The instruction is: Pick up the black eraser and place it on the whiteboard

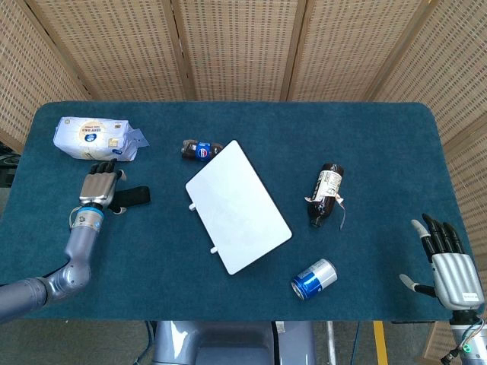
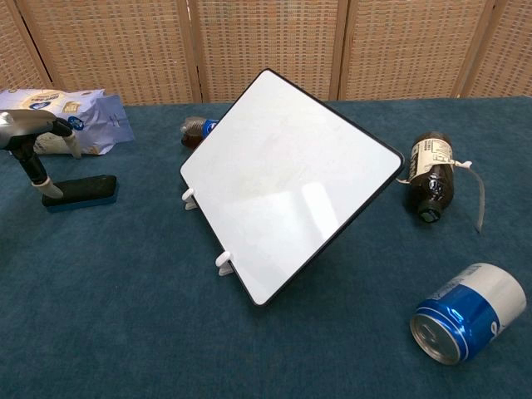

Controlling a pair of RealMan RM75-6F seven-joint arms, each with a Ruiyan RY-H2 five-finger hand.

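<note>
1. Head view shows one black eraser (image 1: 133, 197) near the table's (image 1: 380, 137) left edge, just below one white-and-blue snack bag (image 1: 94, 138) at the far left corner.
2. One left hand (image 1: 100, 188) sits over the eraser's left end, fingers apart and pointing mostly forward; chest view has a fingertip (image 2: 51, 189) touching that end, nothing gripped.
3. One whiteboard (image 1: 237, 206) lies at the table's middle, well apart from the eraser.
4. Two bottles lie flat: a small one (image 1: 199, 150) touching the whiteboard's far corner, a dark one (image 1: 326, 193) toward the right edge.
5. One blue can (image 1: 313, 278) lies near the front edge.
6. One right hand (image 1: 450, 268) hangs off the front right corner, fingers spread, empty.
</note>
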